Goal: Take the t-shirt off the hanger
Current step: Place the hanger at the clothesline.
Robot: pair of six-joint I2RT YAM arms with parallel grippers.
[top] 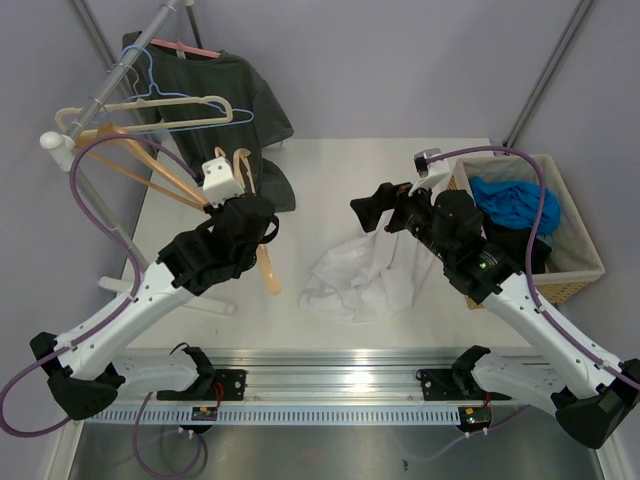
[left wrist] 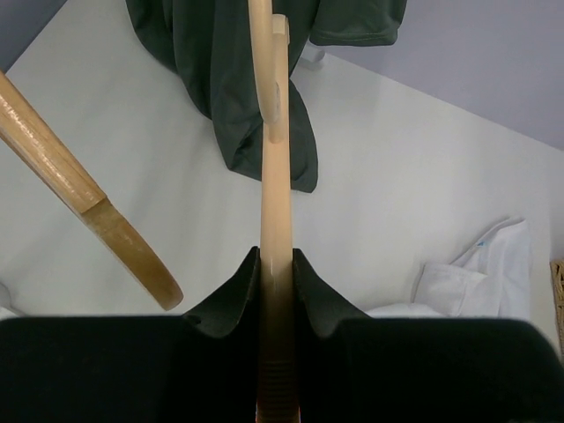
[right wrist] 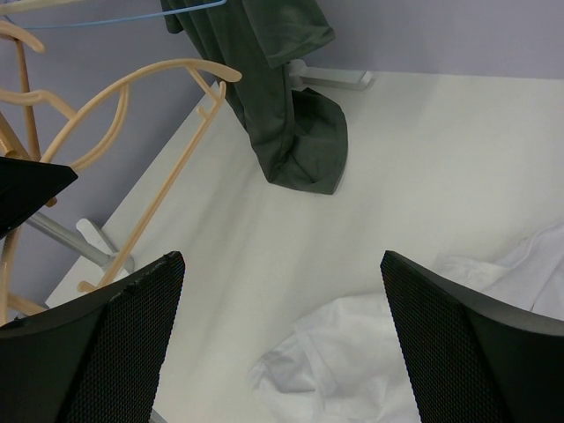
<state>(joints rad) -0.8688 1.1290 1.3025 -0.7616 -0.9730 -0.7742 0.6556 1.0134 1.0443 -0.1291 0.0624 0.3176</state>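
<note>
The white t-shirt [top: 358, 275] lies crumpled on the table, off any hanger; it also shows in the right wrist view [right wrist: 370, 370] and the left wrist view [left wrist: 480, 278]. My left gripper [top: 245, 215] is shut on a bare wooden hanger [top: 268, 268], its bar clamped between the fingers in the left wrist view [left wrist: 275, 203]. My right gripper [top: 372, 208] is open and empty, hovering high above the shirt; its fingers [right wrist: 115, 339] stand wide apart.
A clothes rack [top: 100, 95] at the far left carries a dark green t-shirt [top: 235, 95] and several empty hangers [top: 165, 110]. A wicker basket [top: 575, 245] with blue and black clothes stands at the right. The rack's foot [top: 220, 175] rests on the table.
</note>
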